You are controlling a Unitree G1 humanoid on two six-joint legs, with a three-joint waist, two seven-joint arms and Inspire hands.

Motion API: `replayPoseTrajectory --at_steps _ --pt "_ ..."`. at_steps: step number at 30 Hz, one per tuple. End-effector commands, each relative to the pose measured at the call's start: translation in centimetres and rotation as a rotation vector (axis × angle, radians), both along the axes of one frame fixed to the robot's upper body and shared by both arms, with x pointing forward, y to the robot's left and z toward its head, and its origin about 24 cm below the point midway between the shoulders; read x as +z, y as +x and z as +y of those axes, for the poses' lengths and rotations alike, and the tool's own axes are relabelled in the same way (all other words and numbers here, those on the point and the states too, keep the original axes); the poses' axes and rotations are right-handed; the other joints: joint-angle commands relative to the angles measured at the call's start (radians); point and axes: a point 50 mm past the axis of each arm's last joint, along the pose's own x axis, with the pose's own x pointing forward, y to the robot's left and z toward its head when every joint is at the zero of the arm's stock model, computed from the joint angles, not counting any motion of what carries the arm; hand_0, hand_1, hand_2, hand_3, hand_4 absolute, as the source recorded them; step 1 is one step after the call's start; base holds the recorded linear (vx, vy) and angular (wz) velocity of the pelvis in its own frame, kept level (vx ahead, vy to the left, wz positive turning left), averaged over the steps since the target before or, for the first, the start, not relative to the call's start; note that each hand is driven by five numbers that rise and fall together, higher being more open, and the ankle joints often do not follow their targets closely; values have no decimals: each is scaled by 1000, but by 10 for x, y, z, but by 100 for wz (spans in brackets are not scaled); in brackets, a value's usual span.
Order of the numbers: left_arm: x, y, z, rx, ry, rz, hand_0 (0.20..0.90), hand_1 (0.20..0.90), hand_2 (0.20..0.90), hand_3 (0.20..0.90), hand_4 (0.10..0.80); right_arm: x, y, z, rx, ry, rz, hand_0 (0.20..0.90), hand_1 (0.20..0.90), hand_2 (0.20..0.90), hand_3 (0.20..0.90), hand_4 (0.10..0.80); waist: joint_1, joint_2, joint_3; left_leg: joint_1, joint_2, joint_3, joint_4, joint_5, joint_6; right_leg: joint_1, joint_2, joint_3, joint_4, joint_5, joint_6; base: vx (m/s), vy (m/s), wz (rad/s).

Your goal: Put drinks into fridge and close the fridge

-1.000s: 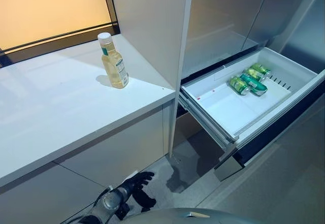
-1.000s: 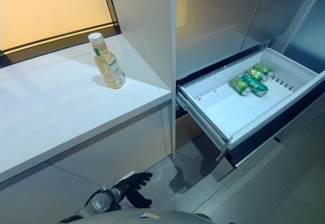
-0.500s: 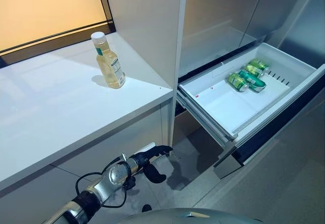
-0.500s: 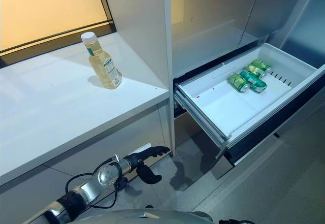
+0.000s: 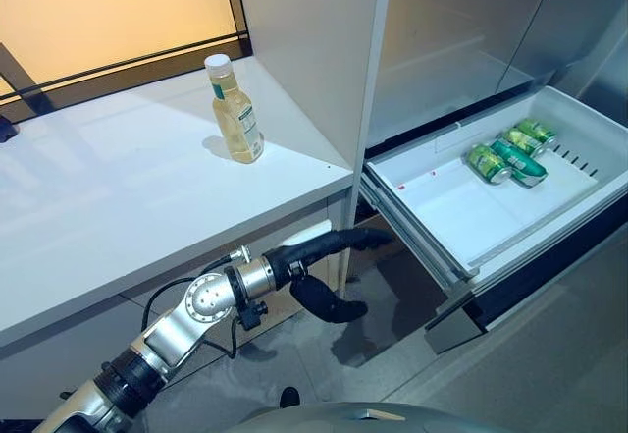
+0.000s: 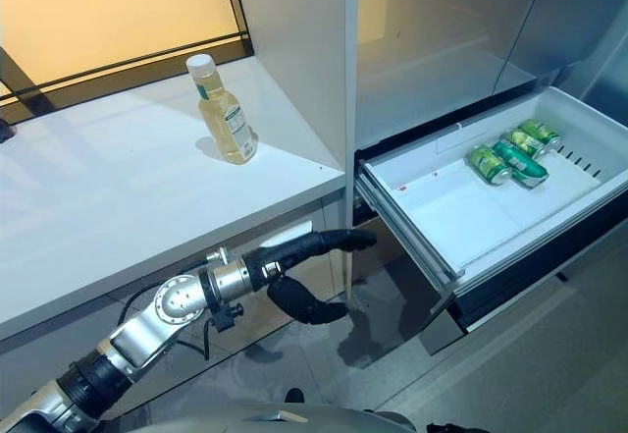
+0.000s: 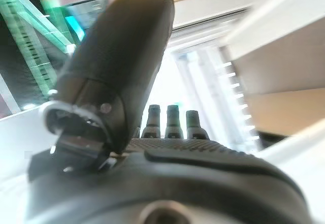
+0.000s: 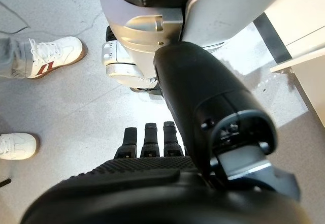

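White counter [image 5: 118, 207] carries a pale yellow bottle [image 5: 235, 114] standing upright near the cabinet wall. Beside it the fridge drawer [image 5: 461, 217] stands pulled open with four green cans [image 5: 505, 158] lying at its back. Left hand [image 5: 319, 256] reaches below the counter edge, fingers straight, holding nothing. Right hand [image 8: 152, 148] hangs over the floor, relaxed and empty, near a person's white shoes [image 8: 45, 56].

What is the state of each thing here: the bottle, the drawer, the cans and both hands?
Bottle: upright on the white counter, capped, not held.
Fridge drawer: pulled out, open.
Green cans: lying on their sides at the drawer's far end.
Left hand: fingers straight, empty, below the counter edge.
Right hand: fingers straight, empty, pointing at the floor.
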Motion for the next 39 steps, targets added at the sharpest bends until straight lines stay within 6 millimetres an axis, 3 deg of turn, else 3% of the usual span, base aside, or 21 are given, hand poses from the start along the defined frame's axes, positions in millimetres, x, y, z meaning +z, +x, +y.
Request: replayPoseTrajectory --at_steps 1,9,20,25,28,33,39 --pt "78 9 0 -83 -340 -218 900 900 900 900 800 -3 10 16 -39 66 -45 900 900 900 900 800 26 5 -10 6 -26 19 7 -106 37 -90 -11 16 33 44 73 0 0 0" --pt "114 10 12 -77 -560 -330 900 900 900 900 800 -3 5 16 -38 84 -45 900 900 900 900 800 32 -9 -19 8 -29 9 7 -111 39 -88 -9 22 29 46 64 0 0 0" --pt "155 16 51 210 -751 -601 900 900 900 900 800 -5 -1 20 -35 100 -35 900 900 900 900 800 30 -23 -44 24 -33 1 7 -121 38 -72 -5 28 24 39 59 6 -2 0" --pt "164 17 64 351 -807 -691 900 900 900 900 800 -6 -5 23 -24 100 -25 900 900 900 900 800 24 -26 -54 31 -33 0 7 -126 37 -66 -1 33 22 35 55 35 -4 0" --pt "165 21 72 481 -792 -729 900 900 900 900 800 -6 -5 23 -20 99 -22 900 900 900 900 800 23 -28 -57 27 -34 0 7 -117 36 -71 -1 35 24 40 54 11 -1 0" --pt "149 36 108 881 -683 -748 900 900 900 900 800 -6 -8 22 -16 93 -12 900 900 900 900 800 24 -24 -65 32 -32 1 7 -118 35 -67 -1 36 26 34 52 13 6 0" --pt "128 46 132 1098 -603 -676 900 900 900 900 800 -5 -6 22 -20 89 -4 900 900 900 900 800 27 -22 -70 36 -33 -1 7 -118 33 -60 -1 34 24 31 51 10 4 0"
